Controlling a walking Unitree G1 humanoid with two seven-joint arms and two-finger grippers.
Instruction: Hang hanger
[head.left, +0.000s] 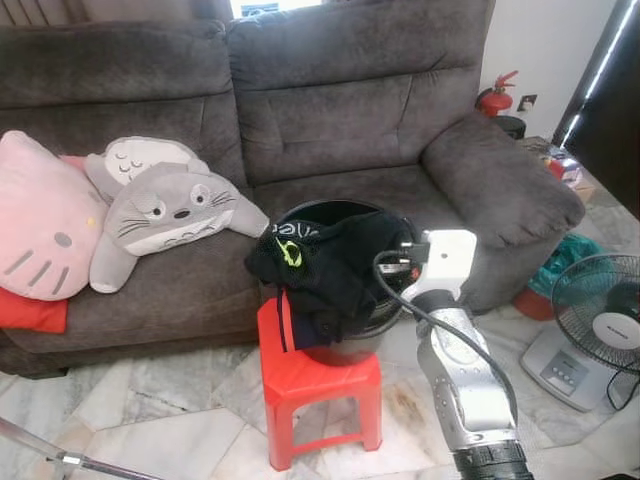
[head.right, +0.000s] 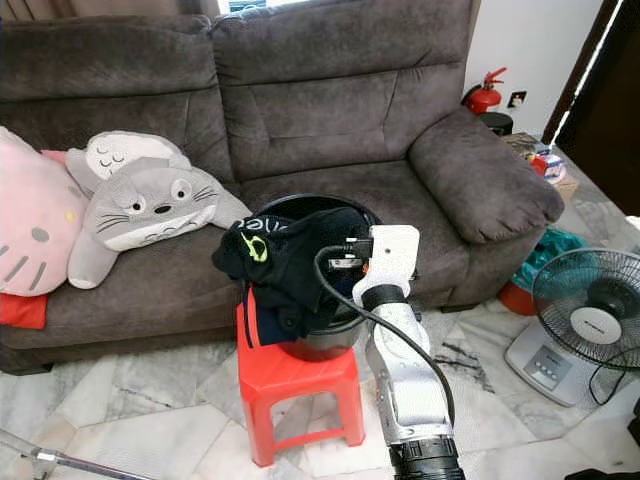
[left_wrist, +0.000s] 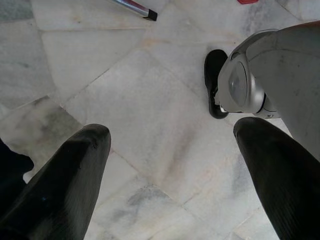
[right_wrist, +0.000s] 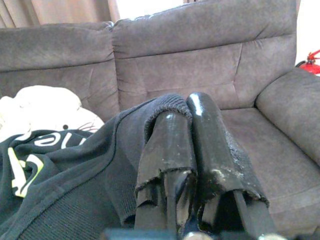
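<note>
The right gripper (right_wrist: 187, 130) is pressed together on a fold of the dark clothes (head.left: 330, 265), its two black fingers (right_wrist: 170, 145) pinching the knit cloth between them at the bucket's right side, while the left gripper (left_wrist: 165, 170) hangs low over the marble floor (left_wrist: 135, 100) with its two fingers spread wide and nothing between them. One grey sofa (head.left: 330, 110) with two back cushions fills the rear of the scene; on its seat lie two plush cushions, a pink cat-faced one (head.left: 40, 225) and a grey-and-white creature (head.left: 165, 210), with a red cushion (head.left: 30, 312) under the pink one. In front of the sofa stands one red plastic stool (head.left: 315, 385) carrying one black bucket (head.left: 345, 345), heaped with clothes that spill over its rim and hide most of it. To the right stand one white floor fan (head.left: 595, 330), cut off by the picture edge, and one red fire extinguisher (head.left: 495, 97) behind the sofa arm. No hanger can be made out among the clothes. One metal pole (head.left: 60, 455) crosses the lower left corner. The robot's black foot (left_wrist: 215, 82) rests on the tiles.
</note>
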